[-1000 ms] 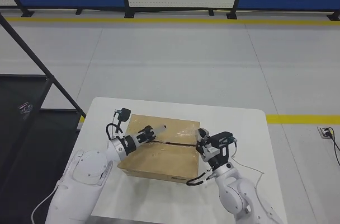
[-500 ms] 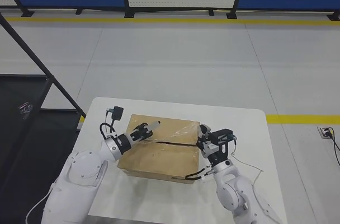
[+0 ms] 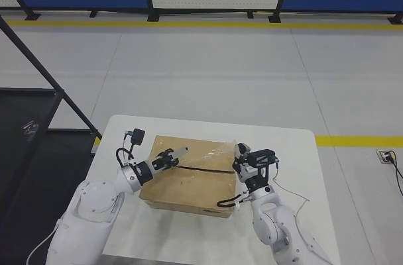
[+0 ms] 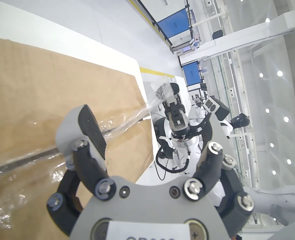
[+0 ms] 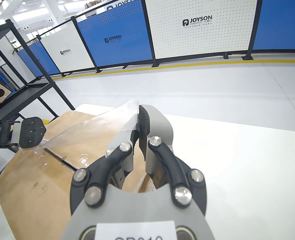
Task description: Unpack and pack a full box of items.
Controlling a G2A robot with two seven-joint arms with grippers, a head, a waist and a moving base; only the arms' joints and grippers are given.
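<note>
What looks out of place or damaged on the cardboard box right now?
The clear tape is half peeled: one end is lifted off the cardboard box's seam and stretched, wrinkled, to the right gripper, which is shut on it. The rest lies on the flaps. The box shows no tear.

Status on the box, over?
Left gripper open over the box top. Right gripper shut on clear tape, strip lifted off the seam. Other end stuck down near left gripper; box closed.

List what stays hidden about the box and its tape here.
- Contents of the box: all views, closed flaps cover them.
- How far the tape clings: top view, too small and clear.
- Tape end in the right gripper: right wrist view, its fingers cover it.
</note>
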